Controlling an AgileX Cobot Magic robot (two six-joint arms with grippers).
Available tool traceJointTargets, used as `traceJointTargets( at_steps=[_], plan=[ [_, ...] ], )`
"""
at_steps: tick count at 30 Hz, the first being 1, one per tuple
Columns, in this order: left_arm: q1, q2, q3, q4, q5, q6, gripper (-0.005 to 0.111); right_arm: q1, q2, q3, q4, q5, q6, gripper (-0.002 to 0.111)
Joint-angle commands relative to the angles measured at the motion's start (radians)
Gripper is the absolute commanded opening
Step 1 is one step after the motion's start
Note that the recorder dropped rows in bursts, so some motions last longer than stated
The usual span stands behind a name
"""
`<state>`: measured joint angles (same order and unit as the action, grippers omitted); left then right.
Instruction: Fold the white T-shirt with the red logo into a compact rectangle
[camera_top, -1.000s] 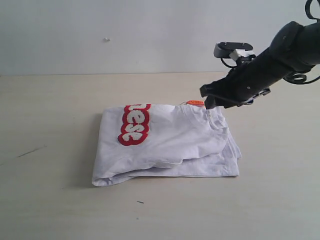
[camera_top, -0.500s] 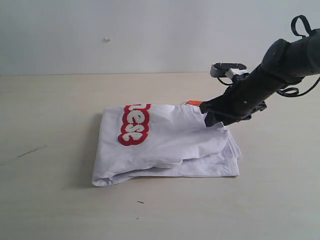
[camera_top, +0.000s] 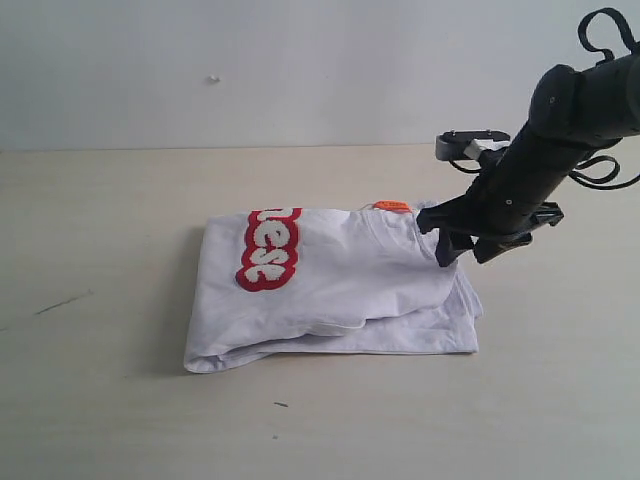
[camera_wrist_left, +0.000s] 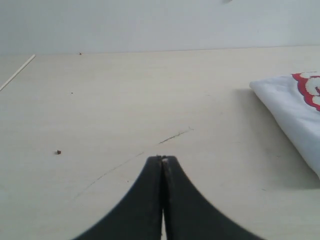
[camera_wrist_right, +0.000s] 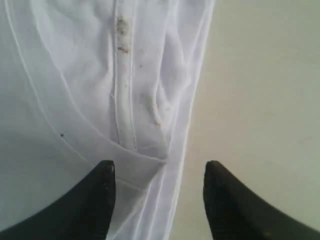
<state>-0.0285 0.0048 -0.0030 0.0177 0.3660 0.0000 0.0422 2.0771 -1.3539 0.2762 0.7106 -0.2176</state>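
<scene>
The white T-shirt (camera_top: 340, 285) lies folded into a rough rectangle on the table, its red logo (camera_top: 268, 248) showing at the left part of the top layer and the orange neck tag (camera_top: 392, 206) at the back edge. My right gripper (camera_top: 462, 248) hangs open just over the shirt's right edge; in the right wrist view the fingers straddle the white T-shirt's (camera_wrist_right: 100, 90) hem with nothing gripped. My left gripper (camera_wrist_left: 163, 159) is shut and empty above bare table, with a corner of the white T-shirt (camera_wrist_left: 295, 115) off to one side.
The tan table (camera_top: 100, 330) stretches round the shirt on all sides. A thin dark scratch (camera_wrist_left: 175, 135) and a small crumb (camera_wrist_left: 58, 152) mark the tabletop near the left gripper. A pale wall (camera_top: 250, 70) stands behind the table.
The right arm has swung rightward and down, from above the shirt's back right corner by the neck tag to its right edge. The shirt lies unchanged.
</scene>
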Motion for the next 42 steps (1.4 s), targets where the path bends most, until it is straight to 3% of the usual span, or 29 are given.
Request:
traceJointTargets(
  at_steps=[1, 15, 24, 32, 42],
  plan=[
    [0.001, -0.005, 0.003, -0.007, -0.01, 0.0, 0.0, -0.001, -0.004, -0.006, 0.088, 0.054, -0.051, 0.053],
    [0.001, -0.005, 0.003, -0.007, -0.01, 0.0, 0.0, -0.001, 0.036, 0.023, 0.342, 0.037, -0.214, 0.053],
    [0.001, -0.005, 0.003, -0.007, -0.01, 0.0, 0.0, 0.003, 0.042, 0.001, 0.309, 0.049, -0.267, 0.053],
    [0.001, -0.005, 0.003, -0.007, -0.01, 0.0, 0.0, 0.003, -0.005, -0.027, 0.153, -0.092, -0.171, 0.053],
    [0.001, -0.005, 0.003, -0.007, -0.01, 0.0, 0.0, 0.005, 0.07, -0.027, 0.321, -0.145, -0.277, 0.053]
  ],
)
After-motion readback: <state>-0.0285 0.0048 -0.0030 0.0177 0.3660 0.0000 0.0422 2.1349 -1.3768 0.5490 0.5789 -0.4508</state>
